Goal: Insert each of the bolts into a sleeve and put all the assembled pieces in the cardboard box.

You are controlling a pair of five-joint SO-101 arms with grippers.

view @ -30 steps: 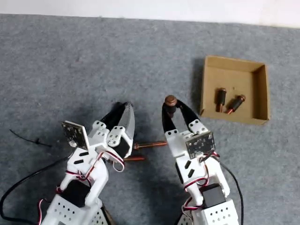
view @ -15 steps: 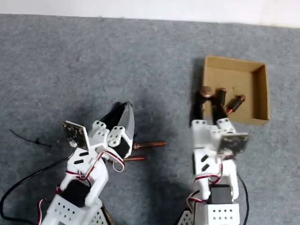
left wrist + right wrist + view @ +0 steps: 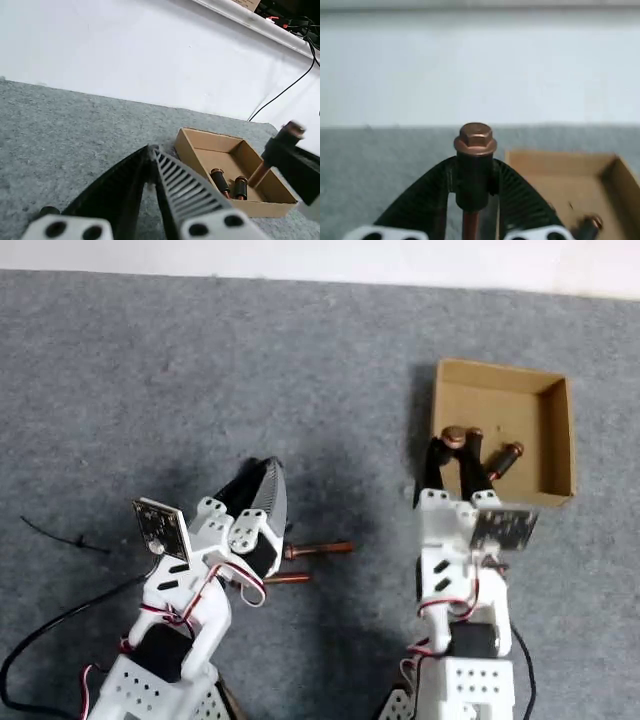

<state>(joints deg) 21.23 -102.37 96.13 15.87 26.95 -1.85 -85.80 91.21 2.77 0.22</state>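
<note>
The right gripper [image 3: 453, 447], jaws pinching an upright sleeved bolt [image 3: 474, 170], hung over the cardboard box's [image 3: 500, 400] near-left corner.

Grey felt-like matting [image 3: 200, 370] spreads under everything and runs back to a plain white wall [image 3: 125, 55].

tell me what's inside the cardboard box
Two sleeved bolts lie in the cardboard box. From above, the right pincer, shut on a third bolt, covers part of one.
</note>
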